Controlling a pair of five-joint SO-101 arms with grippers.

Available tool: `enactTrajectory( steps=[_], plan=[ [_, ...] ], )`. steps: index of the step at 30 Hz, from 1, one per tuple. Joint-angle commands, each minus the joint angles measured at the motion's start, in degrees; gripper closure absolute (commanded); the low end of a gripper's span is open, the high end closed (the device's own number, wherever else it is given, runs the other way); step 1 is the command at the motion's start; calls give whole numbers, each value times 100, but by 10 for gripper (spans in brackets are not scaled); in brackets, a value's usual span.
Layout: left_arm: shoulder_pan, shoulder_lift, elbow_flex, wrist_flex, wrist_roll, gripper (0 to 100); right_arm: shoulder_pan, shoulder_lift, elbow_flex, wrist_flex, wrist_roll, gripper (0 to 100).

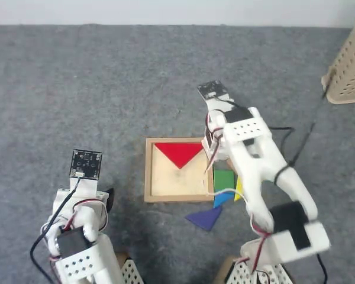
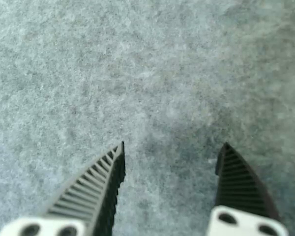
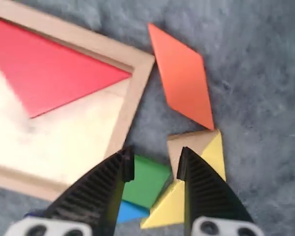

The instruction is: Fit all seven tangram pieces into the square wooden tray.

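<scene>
Gap in our right gripper [image 3: 155,162] is narrow and empty; beneath it we see the green square [image 3: 147,179], the blue piece [image 3: 130,212] mostly hidden. Our left gripper [image 2: 172,150] spreads wide over carpet [image 2: 137,73].

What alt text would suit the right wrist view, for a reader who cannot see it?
The right gripper, open, hangs over a green piece beside the wooden tray, on grey carpet. A red triangle lies in the tray; an orange parallelogram, a yellow triangle and a blue piece lie outside it.
</scene>
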Motion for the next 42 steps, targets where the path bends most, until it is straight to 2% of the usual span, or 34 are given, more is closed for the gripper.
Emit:
enactTrajectory(
  steps=[1,6,9,12,19,28,35,40,42],
  plan=[
    [-18,-88,-48,26,-62,720,154,-787,316,84,-26,828],
    [-18,-88,-48,26,-62,720,699,-927,1037,-189,-26,823],
    [-18,-88,-48,26,-62,720,980,-927,1336,-286,-70,769],
    [-18,-88,-48,26,-62,720,1051,-927,1705,-611,-79,726],
    [-18,-88,-48,26,-62,720,1033,-919,2048,-1095,-193,724],
    [-18,-88,-48,26,-62,720,1033,-163,1960,-1341,-167,727],
    [-18,-88,-48,26,-62,720,1077,382,1424,-892,-193,730],
    [-18,-88,-48,26,-62,720,1077,382,1424,-884,-193,820],
    [-18,-88,-48,26,-62,720,1086,374,1415,-884,-193,825]
  ],
)
